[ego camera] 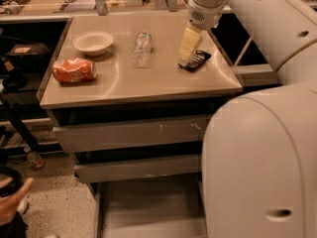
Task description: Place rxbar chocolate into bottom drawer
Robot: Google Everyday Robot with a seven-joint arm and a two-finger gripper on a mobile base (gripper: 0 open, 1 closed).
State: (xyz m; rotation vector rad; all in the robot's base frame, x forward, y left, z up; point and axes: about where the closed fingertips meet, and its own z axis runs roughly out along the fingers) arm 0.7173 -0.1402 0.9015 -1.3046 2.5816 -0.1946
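The rxbar chocolate (194,60), a small flat black bar, lies on the right side of the cabinet top (148,83). My gripper (190,46), cream coloured, hangs from the white arm and points down, its tip right at the bar's left end. I cannot tell whether it touches the bar. The bottom drawer (148,202) is pulled out below the two shut upper drawers, and its flat grey floor is bare.
A clear plastic bottle (141,48) lies left of the bar, with a white bowl (92,42) and a crushed orange can (74,70) further left. My white body (262,162) fills the lower right, covering the drawer's right side. A person's hand (12,200) is at bottom left.
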